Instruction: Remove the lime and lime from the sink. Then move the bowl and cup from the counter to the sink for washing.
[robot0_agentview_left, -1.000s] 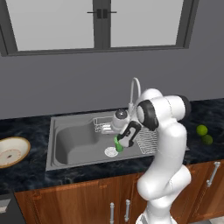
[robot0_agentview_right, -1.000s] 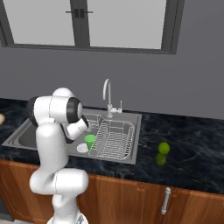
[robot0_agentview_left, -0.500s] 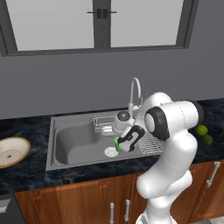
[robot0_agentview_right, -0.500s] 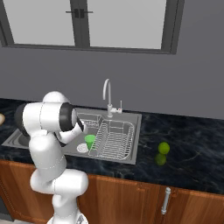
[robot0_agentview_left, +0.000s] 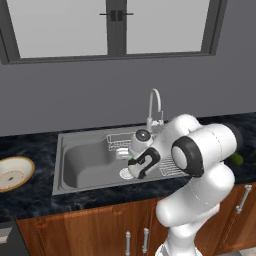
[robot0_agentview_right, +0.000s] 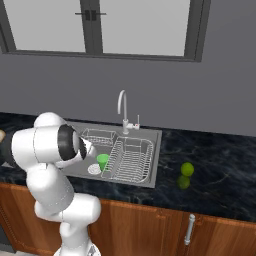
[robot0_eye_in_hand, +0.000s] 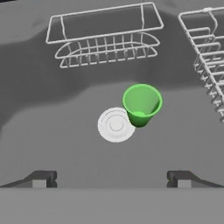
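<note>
The bright green cup (robot0_eye_in_hand: 141, 104) stands upright on the floor of the sink (robot0_eye_in_hand: 48, 131), touching the round white drain (robot0_eye_in_hand: 116, 124). My gripper (robot0_eye_in_hand: 111, 180) hovers above and short of it, open, its fingertips (robot0_eye_in_hand: 40, 179) wide apart with nothing between them. In the left base view the gripper (robot0_agentview_left: 135, 170) hangs over the middle of the sink (robot0_agentview_left: 85, 162). The bowl (robot0_agentview_left: 14, 172), tan-rimmed and white inside, sits on the counter (robot0_agentview_left: 30, 197) left of the sink. Both limes (robot0_agentview_right: 187, 168) (robot0_agentview_right: 183, 182) lie on the counter right of the sink, with the cup (robot0_agentview_right: 103, 161) showing beside the rack.
A wire dish rack (robot0_agentview_right: 131, 159) takes up the sink's right half and a small wire basket (robot0_eye_in_hand: 105, 37) hangs at the back. The curved chrome faucet (robot0_agentview_right: 121, 107) rises behind the basin. Brown cabinets (robot0_agentview_right: 150, 225) run below the counter edge.
My arm's upper part has swung sideways and the hand has drawn back from the cup. The cup stays standing by the drain; limes and bowl are unmoved.
</note>
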